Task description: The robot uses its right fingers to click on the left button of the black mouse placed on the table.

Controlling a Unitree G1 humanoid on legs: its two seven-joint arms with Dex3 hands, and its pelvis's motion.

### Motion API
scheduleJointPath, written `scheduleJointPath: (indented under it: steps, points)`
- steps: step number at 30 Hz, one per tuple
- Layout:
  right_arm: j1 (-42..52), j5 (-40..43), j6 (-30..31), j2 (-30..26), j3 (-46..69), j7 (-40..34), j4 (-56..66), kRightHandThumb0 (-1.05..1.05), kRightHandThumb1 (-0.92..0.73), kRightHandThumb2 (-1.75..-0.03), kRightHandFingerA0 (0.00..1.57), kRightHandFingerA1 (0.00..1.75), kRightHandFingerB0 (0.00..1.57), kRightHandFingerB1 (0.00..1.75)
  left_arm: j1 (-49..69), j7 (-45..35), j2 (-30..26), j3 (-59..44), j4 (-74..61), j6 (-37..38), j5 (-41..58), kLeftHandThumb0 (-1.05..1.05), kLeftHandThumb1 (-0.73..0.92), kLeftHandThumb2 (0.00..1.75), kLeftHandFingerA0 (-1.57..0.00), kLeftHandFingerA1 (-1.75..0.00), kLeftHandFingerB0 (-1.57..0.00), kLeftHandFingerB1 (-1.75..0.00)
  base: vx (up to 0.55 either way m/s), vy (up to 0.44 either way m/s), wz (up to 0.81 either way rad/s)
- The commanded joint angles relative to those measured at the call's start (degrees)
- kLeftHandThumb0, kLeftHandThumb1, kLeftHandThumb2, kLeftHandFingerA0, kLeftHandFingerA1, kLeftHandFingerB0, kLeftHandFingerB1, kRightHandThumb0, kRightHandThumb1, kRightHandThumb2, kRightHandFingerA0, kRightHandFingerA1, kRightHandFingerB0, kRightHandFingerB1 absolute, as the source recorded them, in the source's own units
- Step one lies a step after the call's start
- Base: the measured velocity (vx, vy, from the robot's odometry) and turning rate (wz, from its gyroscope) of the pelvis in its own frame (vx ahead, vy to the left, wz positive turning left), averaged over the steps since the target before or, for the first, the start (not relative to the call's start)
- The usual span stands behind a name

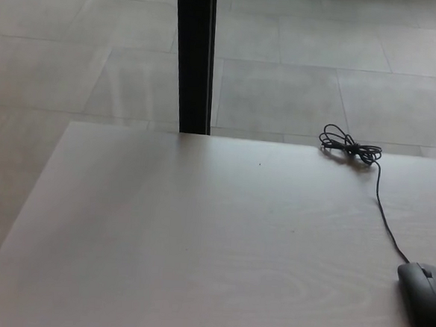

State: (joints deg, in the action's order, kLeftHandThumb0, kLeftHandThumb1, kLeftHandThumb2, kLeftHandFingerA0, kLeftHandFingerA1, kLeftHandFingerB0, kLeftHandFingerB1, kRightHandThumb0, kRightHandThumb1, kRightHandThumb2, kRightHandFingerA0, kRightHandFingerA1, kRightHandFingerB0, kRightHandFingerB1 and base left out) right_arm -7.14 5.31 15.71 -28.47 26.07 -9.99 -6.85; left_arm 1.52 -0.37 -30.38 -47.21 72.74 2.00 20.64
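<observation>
Nothing looks started: the black mouse (425, 299) sits untouched at the table's (197, 244) near right edge, partly cut off, its cable (383, 212) trailing toward the far edge, and neither hand shows, so finger positions are unknowable.

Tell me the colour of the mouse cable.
Black: the cable runs from the mouse to a coiled bundle at the table's far edge, in the head view.

No part of the robot's body shows in the head view; neither arm nor hand appears.
</observation>
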Motion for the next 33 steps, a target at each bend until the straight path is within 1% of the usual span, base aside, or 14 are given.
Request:
scheduleJointPath:
  steps: [1,2,3,5,6,9,10,14,16,25,28,30,31,33]
  points:
    - [1.1,-17.5,-3.8,-4.4,-15.1,-0.1,6.6,-0.89,-0.77,-1.16,0.43,0.63,0.16,0.44,0.5,-0.7,-1.2,0.4,-0.1,-0.1,1.6,-0.95,0.92,0.8,-0.6,-1.66,-0.3,-0.42,0.0,0.0,0.0]
    - [1.1,-17.5,-3.7,-4.5,-15.2,-0.3,6.6,-0.89,-0.77,-1.16,0.43,0.63,0.16,0.44,0.5,-0.7,-1.2,0.5,-0.1,-0.1,1.7,-0.95,0.92,0.8,-0.6,-1.66,-0.3,-0.42,0.0,0.0,0.0]
    - [1.0,-19.9,-2.9,-4.4,-17.8,-0.9,7.0,-0.94,-0.92,-0.77,0.41,0.54,0.25,0.3,0.2,0.2,-1.3,0.5,-0.3,-0.6,1.7,-0.95,0.92,0.83,-0.65,-1.75,-0.34,-0.43,0.0,0.0,0.0]
    - [1.2,-20.8,-3.3,-4.5,-19.5,-0.9,6.8,-0.96,-0.92,-0.77,0.29,0.54,0.22,0.3,0.4,-1.1,-1.3,0.8,-0.2,0.2,1.5,-0.94,0.92,0.85,-0.68,-1.75,-0.31,-0.45,0.0,0.0,0.0]
    - [1.2,-21.8,-3.4,-4.7,-20.7,-1.1,6.5,-0.88,-0.74,-1.19,0.22,0.58,0.15,0.42,0.5,-1.2,-1.4,1.0,-0.1,0.6,1.3,-1.04,0.84,0.99,-0.72,-1.53,-0.28,-0.47,0.0,0.0,0.0]
    - [1.2,-25.5,-5.1,-5.9,-24.8,-1.6,4.4,-0.87,-0.74,-1.18,0.16,0.58,0.15,0.43,0.8,-1.1,-1.2,1.0,-0.5,1.0,1.4,-0.94,0.92,0.79,-0.59,-1.65,-0.33,-0.42,0.0,0.0,0.0]
    - [1.2,-26.5,-5.4,-6.4,-25.9,-1.6,3.8,-0.99,-0.91,-0.76,0.16,0.54,0.23,0.3,0.8,-1.2,-1.2,1.0,-0.5,0.9,1.5,-0.96,0.92,0.8,-0.59,-1.66,-0.32,-0.42,0.0,0.0,0.0]
    - [0.8,-29.1,-6.5,-8.3,-29.2,-2.0,1.2,-1.01,-0.92,-0.79,0.14,0.52,0.24,0.33,0.7,-1.7,-1.4,1.0,-0.6,0.3,1.7,-1.05,0.91,0.87,-0.61,-1.63,-0.29,-0.43,0.0,0.0,0.0]
    - [0.4,-29.9,-7.3,-9.0,-30.4,-2.3,0.0,-1.03,-0.92,-0.8,0.12,0.52,0.23,0.33,0.7,-1.5,-1.5,1.5,-0.4,0.7,1.1,-0.97,0.92,0.87,-0.59,-1.27,-0.3,-0.43,0.0,0.0,0.0]
    - [-0.2,-32.9,-7.9,-10.8,-36.2,-2.3,-2.5,-1.05,-0.92,-0.81,0.1,0.48,0.21,0.32,0.8,-0.8,-1.5,1.9,-0.6,1.2,1.0,-1.05,0.86,1.03,-0.76,-1.51,-0.29,-0.46,0.0,0.0,0.0]
    - [-1.1,-36.2,-8.1,-11.8,-39.9,-2.0,-3.3,-1.02,-0.92,-0.78,0.12,0.49,0.23,0.32,0.7,-1.2,-1.8,2.1,-0.6,0.7,1.0,-0.99,0.92,0.84,-0.66,-1.16,-0.31,-0.42,0.0,0.0,0.0]
    - [-1.5,-37.5,-7.8,-12.6,-41.4,-1.4,-3.5,-1.02,-0.92,-0.79,0.12,0.47,0.22,0.32,0.7,-1.2,-1.8,2.1,-0.5,0.7,1.1,-1.0,0.92,0.84,-0.67,-1.15,-0.31,-0.42,0.0,0.0,0.0]
    - [-1.7,-38.5,-8.1,-12.9,-42.3,-1.7,-3.9,-1.0,-0.92,-0.78,0.14,0.46,0.24,0.32,0.8,-1.2,-1.8,2.0,-0.5,1.0,1.1,-0.99,0.92,0.85,-0.7,-1.45,-0.31,-0.42,0.0,0.0,0.0]
    - [-1.9,-40.2,-9.4,-13.5,-44.1,-2.5,-4.8,-1.04,-0.92,-0.8,0.14,0.47,0.25,0.33,0.8,-0.9,-1.6,1.9,-0.6,1.2,1.3,-1.0,0.92,0.84,-0.69,-1.24,-0.32,-0.43,0.0,0.0,0.0]
